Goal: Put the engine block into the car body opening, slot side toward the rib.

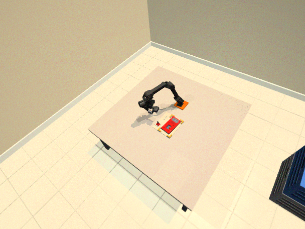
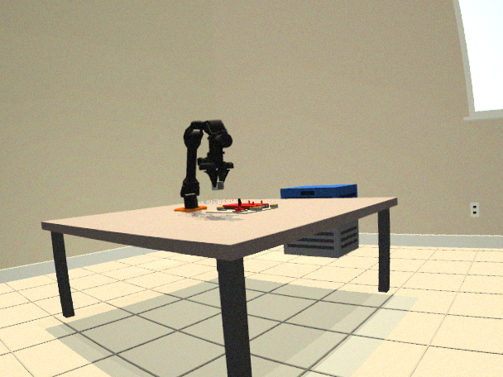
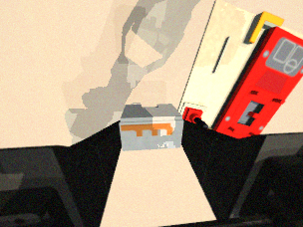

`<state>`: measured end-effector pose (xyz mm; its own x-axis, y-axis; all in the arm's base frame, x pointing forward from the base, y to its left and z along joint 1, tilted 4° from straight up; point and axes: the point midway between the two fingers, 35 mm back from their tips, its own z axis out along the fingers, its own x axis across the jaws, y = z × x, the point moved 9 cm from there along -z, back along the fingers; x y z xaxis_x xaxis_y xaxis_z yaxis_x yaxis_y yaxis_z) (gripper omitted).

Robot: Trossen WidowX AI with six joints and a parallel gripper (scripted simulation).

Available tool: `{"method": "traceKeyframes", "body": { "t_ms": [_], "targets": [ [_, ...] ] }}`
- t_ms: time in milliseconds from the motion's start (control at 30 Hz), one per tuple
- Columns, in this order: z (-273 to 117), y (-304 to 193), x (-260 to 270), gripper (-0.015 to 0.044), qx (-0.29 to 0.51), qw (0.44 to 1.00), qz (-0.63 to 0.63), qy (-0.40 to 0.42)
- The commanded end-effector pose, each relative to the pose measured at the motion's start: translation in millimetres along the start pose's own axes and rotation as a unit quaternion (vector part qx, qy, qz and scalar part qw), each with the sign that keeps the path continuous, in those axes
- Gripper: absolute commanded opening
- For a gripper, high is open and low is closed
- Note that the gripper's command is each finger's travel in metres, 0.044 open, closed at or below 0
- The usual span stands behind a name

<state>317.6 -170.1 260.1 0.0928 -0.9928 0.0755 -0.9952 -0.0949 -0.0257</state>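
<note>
The grey engine block (image 1: 150, 110) (image 2: 217, 185) (image 3: 151, 139), with an orange pattern on the side toward the wrist camera, is between the fingers. My gripper (image 1: 151, 110) (image 2: 218, 184) (image 3: 150, 123) is shut on it and holds it well above the table. A small notch shows at its far top edge in the wrist view. The red car body (image 1: 172, 123) (image 2: 248, 205) (image 3: 271, 82) lies flat to the right of the gripper in the wrist view. Its opening (image 1: 168, 127) (image 3: 250, 113) is uncovered; the rib cannot be made out clearly.
The car body lies on a cream board (image 1: 162, 120) (image 3: 203, 75) between yellow corner brackets (image 1: 182, 121) (image 3: 259, 29). A small red piece with a black upright peg (image 1: 158, 123) (image 3: 192, 114) stands on the board, between the held block and the car body.
</note>
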Motion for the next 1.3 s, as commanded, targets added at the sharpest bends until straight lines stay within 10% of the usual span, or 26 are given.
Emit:
{"method": "traceKeyframes", "body": {
  "t_ms": [0, 667, 1267],
  "targets": [
    [-16.2, 1.7, -1.2, 0.0, 0.005, 1.0, 0.003, 0.004],
    [-2.2, 9.7, -1.5, 0.0, 0.04, 0.999, 0.003, 0.004],
    [25.0, 73.7, 0.0, 0.0, 0.32, 0.948, 0.005, 0.002]
  ]
}}
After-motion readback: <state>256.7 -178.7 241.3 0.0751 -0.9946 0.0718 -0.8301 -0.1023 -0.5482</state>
